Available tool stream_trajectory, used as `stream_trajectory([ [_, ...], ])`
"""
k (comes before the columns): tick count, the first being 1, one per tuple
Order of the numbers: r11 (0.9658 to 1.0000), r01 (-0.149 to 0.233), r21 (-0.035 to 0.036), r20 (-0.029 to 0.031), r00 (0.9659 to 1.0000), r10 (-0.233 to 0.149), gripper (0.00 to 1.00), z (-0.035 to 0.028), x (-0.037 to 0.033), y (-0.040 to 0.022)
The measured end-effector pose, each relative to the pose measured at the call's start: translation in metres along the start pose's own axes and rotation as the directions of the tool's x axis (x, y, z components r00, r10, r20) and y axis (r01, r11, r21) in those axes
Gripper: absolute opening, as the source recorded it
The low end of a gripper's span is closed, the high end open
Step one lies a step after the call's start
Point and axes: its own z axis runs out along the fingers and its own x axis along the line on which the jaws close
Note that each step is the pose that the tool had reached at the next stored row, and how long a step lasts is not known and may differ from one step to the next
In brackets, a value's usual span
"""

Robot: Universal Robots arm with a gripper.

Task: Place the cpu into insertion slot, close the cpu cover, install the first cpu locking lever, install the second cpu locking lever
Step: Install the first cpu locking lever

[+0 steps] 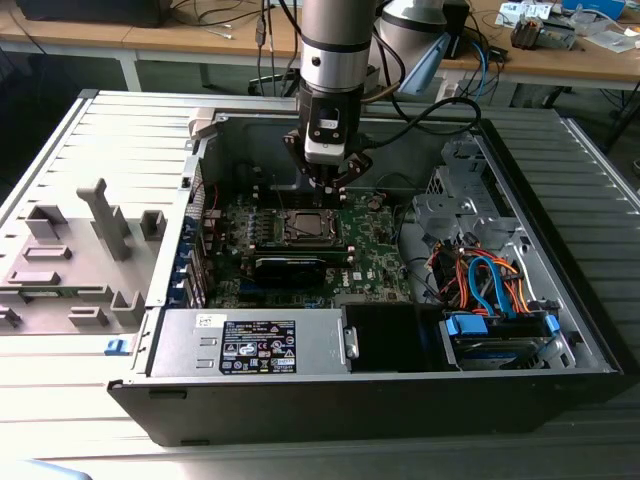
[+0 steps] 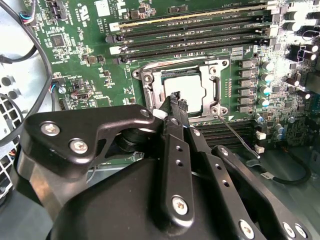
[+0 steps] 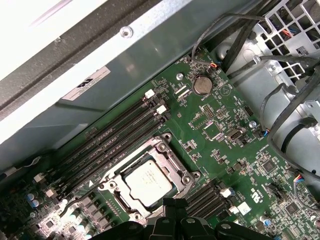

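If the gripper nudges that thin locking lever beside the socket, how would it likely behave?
The lever looks like a slim bare wire rod, so it probably flexes and springs back rather than staying put. Its smooth metal may slip off the gripper tips. It sticks out from the cover corner, so it likely pivots there.

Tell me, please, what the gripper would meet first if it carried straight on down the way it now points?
Most likely the cpu cover, closed over the cpu in its socket; the gripper points at the frame's near edge, though depth is hard to judge.
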Motion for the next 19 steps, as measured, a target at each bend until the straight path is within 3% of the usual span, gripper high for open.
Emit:
stream_trajectory([
  [19, 0.9999, 0.014, -0.0007, 0.0008, 0.9999, -0.014, 0.11, 0.0, 0.0, 0.0],
])
